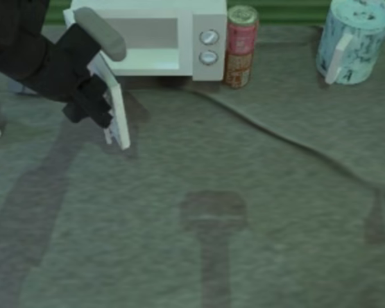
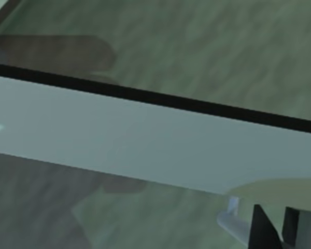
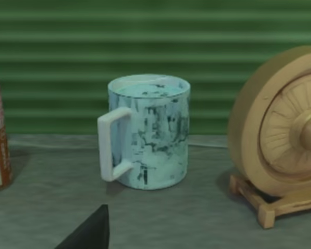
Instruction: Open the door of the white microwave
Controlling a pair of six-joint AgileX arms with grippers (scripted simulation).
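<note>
Black and bulky, the left gripper (image 1: 106,119) sat at the free edge of the door (image 1: 115,106), which stood swung wide out from the white microwave (image 1: 155,38) at the table's (image 1: 256,212) far left. Whether its fingers were clamped on that edge I could not tell. One microwave, two silver knobs (image 1: 208,37), one drink can (image 1: 241,46) just beside it, one marbled mug (image 1: 350,40) well apart to the right, and one golden wheel-shaped ornament (image 3: 282,129) near the mug. Nothing on the can's label was legible. Only a dark tip of the right gripper (image 3: 88,232) showed.
</note>
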